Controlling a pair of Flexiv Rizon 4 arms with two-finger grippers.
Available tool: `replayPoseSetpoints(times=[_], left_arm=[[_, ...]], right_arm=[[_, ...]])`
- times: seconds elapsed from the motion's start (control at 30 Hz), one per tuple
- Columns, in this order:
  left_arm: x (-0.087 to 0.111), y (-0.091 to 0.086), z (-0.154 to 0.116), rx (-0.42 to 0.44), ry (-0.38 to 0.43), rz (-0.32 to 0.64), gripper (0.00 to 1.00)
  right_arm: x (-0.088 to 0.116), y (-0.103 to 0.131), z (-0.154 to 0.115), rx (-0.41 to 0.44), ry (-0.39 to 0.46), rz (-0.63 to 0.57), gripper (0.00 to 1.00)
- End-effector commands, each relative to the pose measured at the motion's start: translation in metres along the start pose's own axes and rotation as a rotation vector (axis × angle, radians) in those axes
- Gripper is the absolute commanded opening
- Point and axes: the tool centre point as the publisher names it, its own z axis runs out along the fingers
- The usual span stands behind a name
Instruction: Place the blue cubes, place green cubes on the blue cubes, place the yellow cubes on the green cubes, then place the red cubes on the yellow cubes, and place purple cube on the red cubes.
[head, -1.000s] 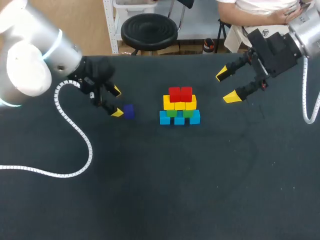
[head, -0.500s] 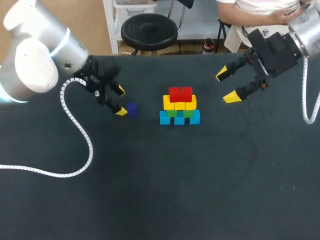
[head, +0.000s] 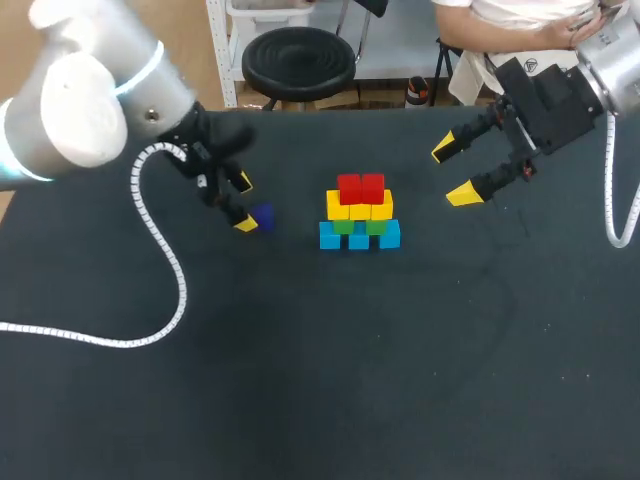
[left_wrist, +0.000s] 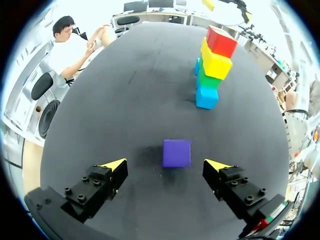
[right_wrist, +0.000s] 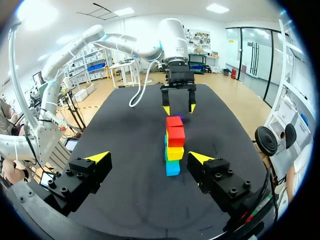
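A purple cube (head: 263, 216) (left_wrist: 176, 152) lies on the black table, left of the stack. My left gripper (head: 243, 204) (left_wrist: 166, 164) is open just behind it; the cube sits centred ahead of the gap, touching neither finger. The stack (head: 360, 212) has blue cubes (head: 359, 237) at the base, then green (head: 360, 226), yellow (head: 359, 209) and two red cubes (head: 361, 187) on top. In the left wrist view the stack (left_wrist: 212, 65) stands farther ahead. My right gripper (head: 455, 171) (right_wrist: 149, 157) hangs open and empty to the right of the stack (right_wrist: 174, 145).
The black table (head: 330, 360) has bare surface in front of the stack. A white coiled cable (head: 160, 270) from my left arm lies across the left part of the table. My left arm's gripper (right_wrist: 178, 107) shows beyond the stack in the right wrist view.
My left gripper has shifted right toward the purple cube, and its arm has swung along. The cube has shifted slightly right; the stack and the right arm have not moved.
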Motion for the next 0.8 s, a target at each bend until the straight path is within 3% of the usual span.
replayPoseSetpoints(times=[0.03,0.8], left_arm=[[-0.006,-0.004,0.003,-0.026,0.031,-0.012,1.0],[-0.009,0.003,0.015,-0.013,0.066,-0.037,1.0]], right_arm=[[0.0,0.001,0.0,0.003,-0.001,-0.001,1.0],[0.0,0.001,0.0,0.003,-0.001,-0.001,1.0]])
